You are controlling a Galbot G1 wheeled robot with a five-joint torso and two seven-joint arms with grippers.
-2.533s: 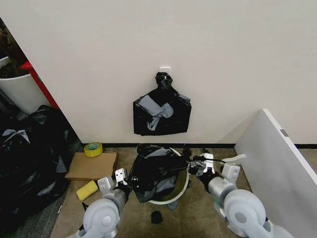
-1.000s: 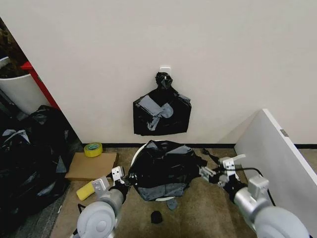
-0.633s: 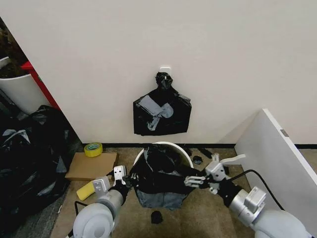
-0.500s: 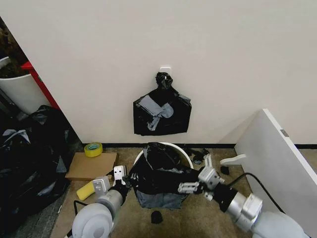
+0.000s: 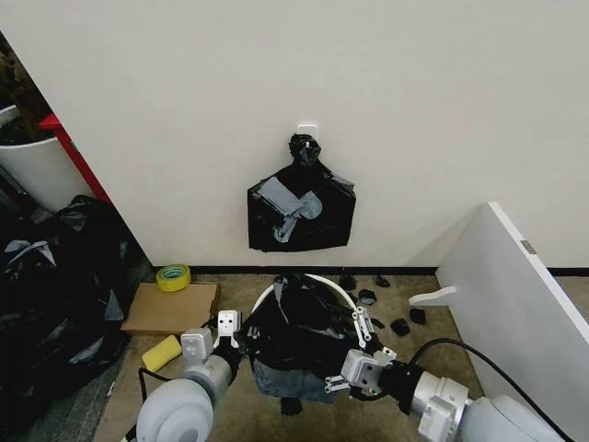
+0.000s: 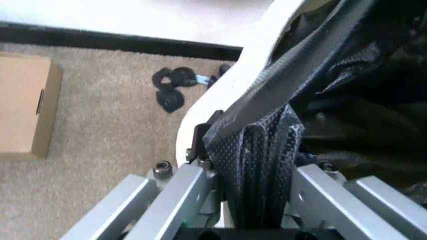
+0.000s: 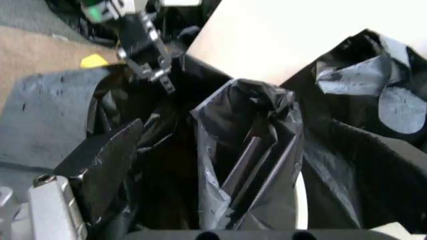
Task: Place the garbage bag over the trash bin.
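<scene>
Head view: trash bin point(image 5: 341, 293) stands on the carpet by the wall, pale rim showing as an arc at the far side. Garbage bag point(image 5: 299, 322) is draped over it – glossy, wrinkled, bunched high toward the back, one grey-sheened flap hanging down the near wall. Left gripper point(image 5: 230, 324) sits at the bag's left edge; right gripper point(image 5: 361, 354) at its near-right edge. A black bundle of bags point(image 5: 301, 204) hangs on the wall above.

Left wrist view: left gripper point(image 6: 250, 172) clenched on a pleated fold of the garbage bag point(image 6: 267, 135), the film gathered thick between its fingers, just beside the bin's white rim point(image 6: 230, 82).

Right wrist view: right gripper point(image 7: 250, 165) has its fingers wide open; the garbage bag point(image 7: 247, 150) rises beyond them in a peaked fold. The left gripper point(image 7: 150, 47) shows farther off across the bag.

Judgement: step in hand is stretching the mouth over the rim. To do it well – keep the left grip firm, close the right gripper on the film, pull the edges apart and down evenly, so that the near lip clears the rim without tearing the thin film or tipping the bin.
</scene>
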